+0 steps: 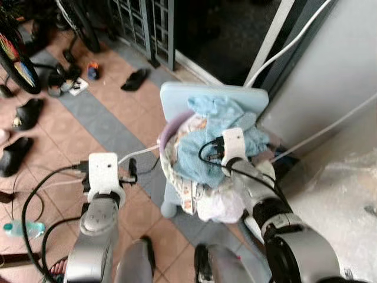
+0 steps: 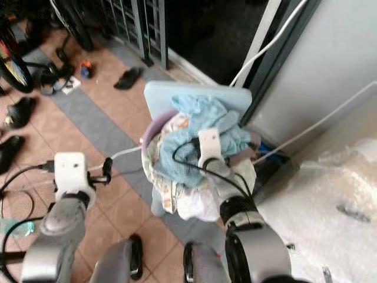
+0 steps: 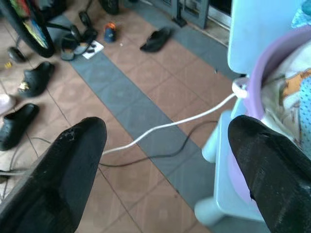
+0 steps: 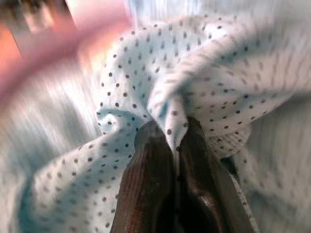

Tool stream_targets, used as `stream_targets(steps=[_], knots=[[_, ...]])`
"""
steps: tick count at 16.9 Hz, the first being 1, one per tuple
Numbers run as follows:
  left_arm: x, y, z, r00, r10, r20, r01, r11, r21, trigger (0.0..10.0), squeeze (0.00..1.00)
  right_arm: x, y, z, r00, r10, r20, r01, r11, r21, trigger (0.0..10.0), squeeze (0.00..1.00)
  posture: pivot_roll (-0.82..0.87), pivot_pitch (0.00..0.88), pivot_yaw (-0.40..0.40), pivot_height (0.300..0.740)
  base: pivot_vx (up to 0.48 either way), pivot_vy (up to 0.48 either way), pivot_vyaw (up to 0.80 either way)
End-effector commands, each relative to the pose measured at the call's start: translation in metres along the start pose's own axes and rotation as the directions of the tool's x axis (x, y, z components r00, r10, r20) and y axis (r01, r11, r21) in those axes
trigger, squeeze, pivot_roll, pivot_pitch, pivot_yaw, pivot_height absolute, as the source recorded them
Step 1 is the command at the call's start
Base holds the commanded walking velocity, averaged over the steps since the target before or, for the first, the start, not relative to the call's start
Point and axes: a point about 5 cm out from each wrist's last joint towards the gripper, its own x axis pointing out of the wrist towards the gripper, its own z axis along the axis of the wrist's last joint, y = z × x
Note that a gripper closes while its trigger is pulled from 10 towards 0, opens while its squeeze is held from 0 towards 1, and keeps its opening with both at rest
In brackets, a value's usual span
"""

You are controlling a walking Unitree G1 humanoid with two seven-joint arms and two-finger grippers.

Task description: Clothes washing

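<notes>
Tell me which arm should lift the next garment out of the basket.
Right. Its gripper is already shut on the dotted blue garment atop the lilac basket; the left gripper hangs open over the floor beside it.

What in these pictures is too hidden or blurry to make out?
- Right gripper: its fingertips are buried in the dotted blue cloth; the head views show just its wrist.
- Purple basket: heaped clothes cover its inside.
- Right wrist view: the pink blur at the upper corner is unreadable.
- Light blue chair: laundry hides its seat.
</notes>
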Motion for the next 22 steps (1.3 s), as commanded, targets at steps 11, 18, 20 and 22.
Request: stream_targets(steps=[11, 18, 20, 22], knots=[[0.043, -0.027, 0.017, 0.985, -0.086, 0.151, 0.077, 0.995, 0.067, 10.0, 0.00, -0.099, -0.022, 0.065, 0.862, -0.074, 0.502, 0.168, 0.975, -0.144, 10.0, 0.00, -0.09, 0.000, 0.101, 0.740, 0.000, 0.000, 0.00], [0.046, -0.028, 0.015, 0.982, -0.102, 0.161, 0.093, 0.994, 0.063, 10.0, 0.00, -0.098, -0.020, 0.065, 0.877, -0.088, 0.472, 0.177, 0.973, -0.149, 10.0, 0.00, -0.08, 0.000, 0.104, 0.740, 0.000, 0.000, -0.54], [0.045, -0.027, 0.014, 0.982, -0.101, 0.160, 0.092, 0.994, 0.061, 10.0, 0.00, -0.098, -0.019, 0.066, 0.881, -0.086, 0.466, 0.174, 0.974, -0.148, 10.0, 0.00, -0.08, 0.000, 0.103, 0.740, 0.000, 0.000, 0.00], [0.044, -0.028, 0.013, 0.982, -0.103, 0.159, 0.095, 0.994, 0.060, 10.0, 0.00, -0.098, -0.019, 0.065, 0.882, -0.086, 0.464, 0.173, 0.974, -0.149, 10.0, 0.00, -0.09, 0.000, 0.103, 0.740, -0.253, 0.000, 0.00]])
